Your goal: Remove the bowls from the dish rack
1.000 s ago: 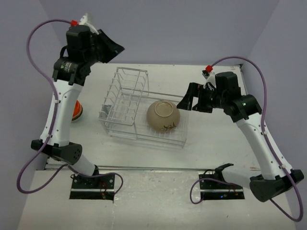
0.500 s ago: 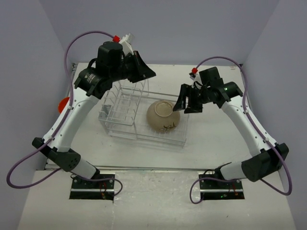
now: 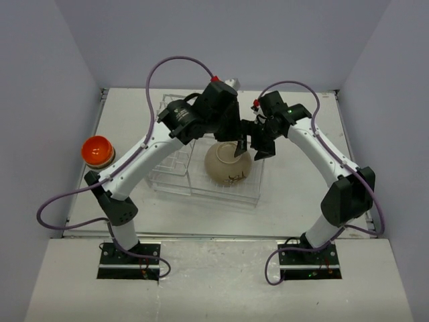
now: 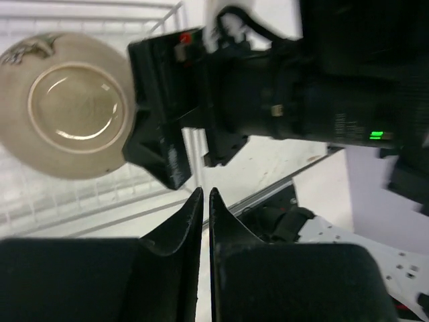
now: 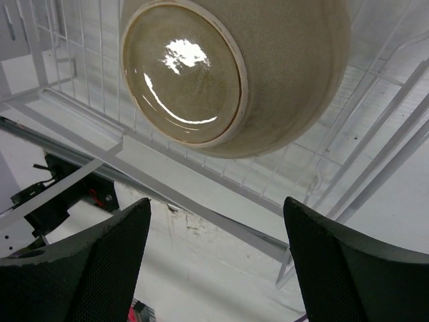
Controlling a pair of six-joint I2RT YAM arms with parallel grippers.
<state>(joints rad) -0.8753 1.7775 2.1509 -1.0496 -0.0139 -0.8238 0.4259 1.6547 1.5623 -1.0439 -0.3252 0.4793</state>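
Wire of the dish rack's (image 3: 201, 191) low basket comes first from the near side. In its right half lies the large tan bowl (image 3: 228, 166), apparently bottom up, with dark marks on its near flank. Just beyond it both arms crowd in. The right gripper (image 3: 259, 145) hangs at the bowl's far-right shoulder, and the left gripper (image 3: 236, 139) sits over its far rim.

The right one looks better placed for the lift. Its own camera shows its fingers (image 5: 100, 261) spread wide with nothing between them, and the bowl lies straight ahead, its round foot facing the lens. The bowl is round, so no axis to line up with.

The left wrist view shows what the overhead view hides: that pincer's tips are pressed almost together and empty, and the bowl is off to one side of them.

Off to the left an orange bowl (image 3: 98, 150) sits on the table (image 3: 301, 194), well apart from the rack.
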